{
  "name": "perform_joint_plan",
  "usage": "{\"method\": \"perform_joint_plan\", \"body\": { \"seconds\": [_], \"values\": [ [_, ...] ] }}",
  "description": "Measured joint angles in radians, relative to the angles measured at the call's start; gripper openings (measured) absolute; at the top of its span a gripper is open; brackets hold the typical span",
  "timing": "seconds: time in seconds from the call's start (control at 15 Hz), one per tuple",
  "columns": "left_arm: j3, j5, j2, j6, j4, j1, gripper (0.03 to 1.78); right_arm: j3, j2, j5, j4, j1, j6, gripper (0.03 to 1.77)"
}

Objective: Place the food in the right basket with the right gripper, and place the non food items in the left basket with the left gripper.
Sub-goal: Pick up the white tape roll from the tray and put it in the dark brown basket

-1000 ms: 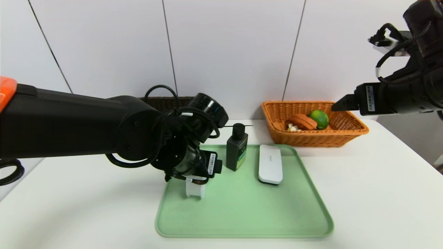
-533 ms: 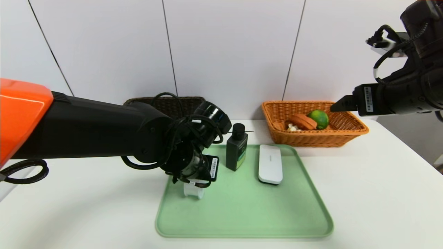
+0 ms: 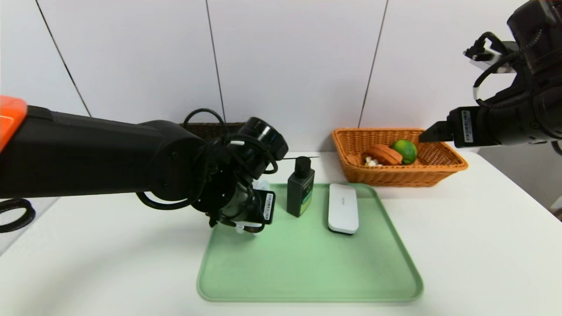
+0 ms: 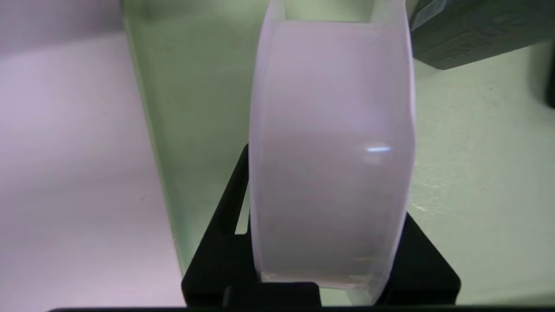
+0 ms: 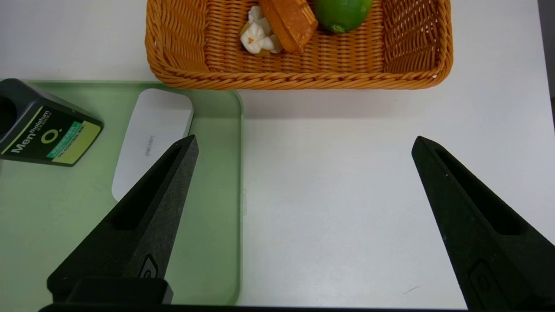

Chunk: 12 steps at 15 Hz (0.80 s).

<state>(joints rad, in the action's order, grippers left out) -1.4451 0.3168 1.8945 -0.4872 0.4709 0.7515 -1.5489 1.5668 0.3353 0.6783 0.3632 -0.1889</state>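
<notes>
Clamping the white ribbed container between the fingers of the left gripper, over the tray's left side, perhaps just clear of it. Holding the right gripper apart, near the orange basket at far right.

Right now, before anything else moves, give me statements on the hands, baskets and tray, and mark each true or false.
1. The left hand is closed on the white ribbed disc. True.
2. The green lime lies on the tray. False: the lime is in the orange basket.
3. The dark bottle stands on the green tray. True.
4. The right hand grips the flat white box. False: it is open and holds nothing; the box is on the tray.
</notes>
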Motion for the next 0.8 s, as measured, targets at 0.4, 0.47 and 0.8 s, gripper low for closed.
{"method": "perform_joint_plan", "body": {
  "seconds": [0.4, 0.47, 0.8],
  "values": [
    [-0.290, -0.053, -0.186, 0.003, 0.218, -0.004, 0.59, 0.020, -0.007, 0.002, -0.001, -0.001, -0.007, 1.71],
    [-0.364, -0.061, -0.207, 0.009, 0.256, -0.017, 0.59, 0.021, -0.007, 0.002, -0.008, -0.002, -0.006, 1.71],
    [-0.516, -0.197, -0.242, 0.101, 0.294, -0.269, 0.59, 0.021, -0.003, 0.000, -0.048, -0.005, -0.002, 1.71]
  ]
}}
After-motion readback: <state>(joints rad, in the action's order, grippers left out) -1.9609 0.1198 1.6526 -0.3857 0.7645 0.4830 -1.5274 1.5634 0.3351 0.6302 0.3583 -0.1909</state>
